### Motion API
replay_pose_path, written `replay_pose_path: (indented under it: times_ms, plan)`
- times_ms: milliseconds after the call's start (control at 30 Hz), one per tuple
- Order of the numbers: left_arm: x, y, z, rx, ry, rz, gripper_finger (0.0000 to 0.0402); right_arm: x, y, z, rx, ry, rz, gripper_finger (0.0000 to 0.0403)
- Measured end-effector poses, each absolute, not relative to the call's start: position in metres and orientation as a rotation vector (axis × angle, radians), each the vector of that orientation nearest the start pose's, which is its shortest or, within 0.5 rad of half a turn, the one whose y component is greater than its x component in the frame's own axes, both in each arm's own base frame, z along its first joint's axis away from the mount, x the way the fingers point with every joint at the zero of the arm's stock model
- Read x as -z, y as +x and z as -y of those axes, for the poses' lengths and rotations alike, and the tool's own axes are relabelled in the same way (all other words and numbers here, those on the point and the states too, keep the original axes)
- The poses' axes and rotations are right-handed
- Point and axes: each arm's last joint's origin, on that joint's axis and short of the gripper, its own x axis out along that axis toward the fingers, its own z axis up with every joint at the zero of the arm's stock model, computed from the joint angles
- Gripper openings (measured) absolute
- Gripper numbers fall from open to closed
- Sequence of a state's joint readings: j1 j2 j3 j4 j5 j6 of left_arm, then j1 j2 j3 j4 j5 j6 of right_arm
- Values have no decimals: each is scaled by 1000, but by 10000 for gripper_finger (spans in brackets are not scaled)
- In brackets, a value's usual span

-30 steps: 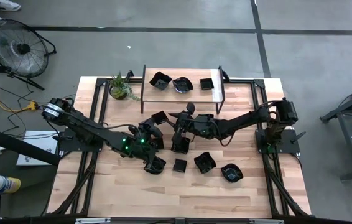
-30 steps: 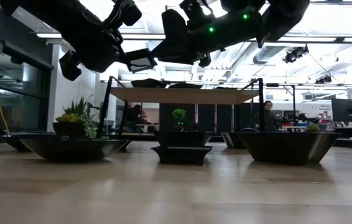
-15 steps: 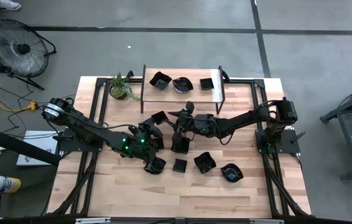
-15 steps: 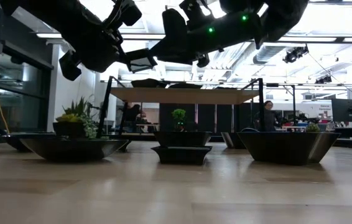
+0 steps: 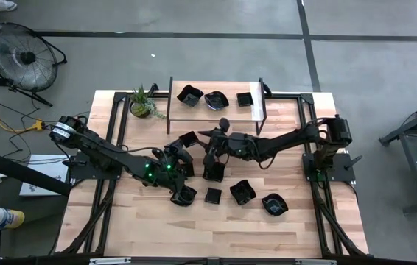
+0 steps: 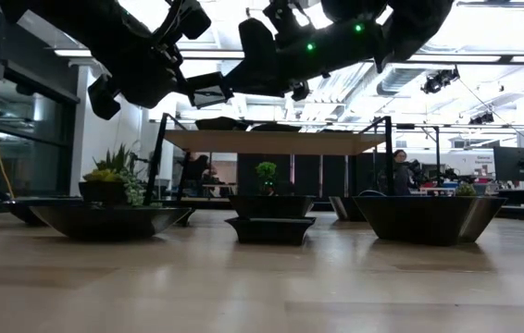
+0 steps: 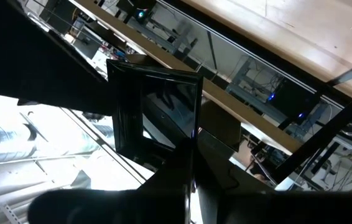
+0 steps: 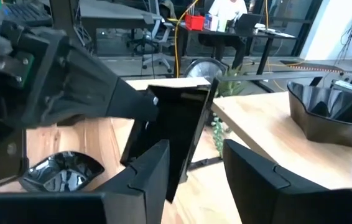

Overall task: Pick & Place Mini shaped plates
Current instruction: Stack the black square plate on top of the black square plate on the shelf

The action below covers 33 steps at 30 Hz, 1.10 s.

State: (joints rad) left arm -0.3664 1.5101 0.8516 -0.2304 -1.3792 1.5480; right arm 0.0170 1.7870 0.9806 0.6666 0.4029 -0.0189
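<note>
My left gripper (image 5: 182,152) is shut on a black square mini plate (image 5: 188,139), held up in the air above the middle of the table. My right gripper (image 5: 210,141) comes level from the table's right and stands open. In the right wrist view the square plate (image 8: 179,124) stands edge-on between its two fingers (image 8: 148,177). It is close to one finger, and I cannot tell whether it touches. Several more black plates, such as a wavy one (image 5: 183,195) and a small square one (image 5: 213,195), rest on their bases on the table nearer the front edge. My left gripper pinches the square plate at one rim (image 7: 187,146), near a corner, between its two fingers. The fingers come nearly level from the table's left. The plate stands on edge beyond the fingertips, lifted clear of the table.
A low wooden shelf (image 5: 216,110) at the far middle carries three black plates (image 5: 189,94). A small potted plant (image 5: 144,103) stands at the far left. More plates (image 5: 273,204) lie toward the front right. The near strip of the table is bare wood.
</note>
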Motion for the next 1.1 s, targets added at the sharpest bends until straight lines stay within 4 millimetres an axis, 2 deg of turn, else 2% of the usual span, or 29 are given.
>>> replay_pose_path:
  times_ms: [200,433,700,967,1100]
  plan:
    - [-208,272,74,-314,2055,-1315,0,-211,384,5,358,-43,-141,134]
    - [-208,272,74,-313,2055,-1315,0,-195,391,5,356,-41,-136,114]
    - [-208,272,74,-315,2054,-1316,0,-197,391,6,395,-65,-119,90]
    - [-208,272,74,-316,2051,-1314,0,-197,391,3,392,-68,-118,87]
    - [-208,272,74,-316,2051,-1314,0,-205,388,0,394,-79,-115,87]
